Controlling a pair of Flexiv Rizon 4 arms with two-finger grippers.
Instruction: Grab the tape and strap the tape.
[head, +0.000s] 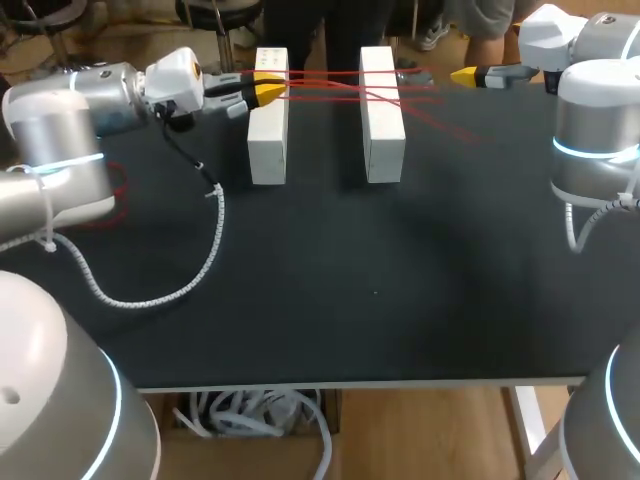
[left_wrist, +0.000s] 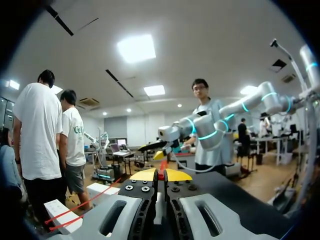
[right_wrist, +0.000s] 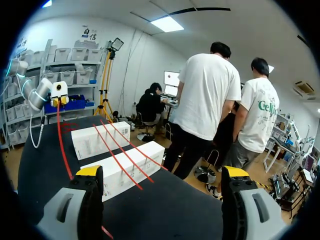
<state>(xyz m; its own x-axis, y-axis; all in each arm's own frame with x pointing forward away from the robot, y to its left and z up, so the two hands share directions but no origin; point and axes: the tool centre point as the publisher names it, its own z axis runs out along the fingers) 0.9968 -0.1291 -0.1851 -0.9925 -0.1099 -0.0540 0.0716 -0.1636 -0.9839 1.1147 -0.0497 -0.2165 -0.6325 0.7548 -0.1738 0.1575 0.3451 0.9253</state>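
L claw (left_wrist: 161, 176) pinching red tape (head: 330, 76), strands run over first white block (head: 268, 130) & second block (head: 382, 120). R claw (right_wrist: 162, 172) spread wide, holding nothing.

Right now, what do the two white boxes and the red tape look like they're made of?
Left box and right box: probably cardboard cartons. They are matte white with flat faces, crisp square edges and no shine.
Tape: a thin red strand, possibly plastic or fabric ribbon, pulled in straight lines across both boxes. It is too thin to judge its finish.
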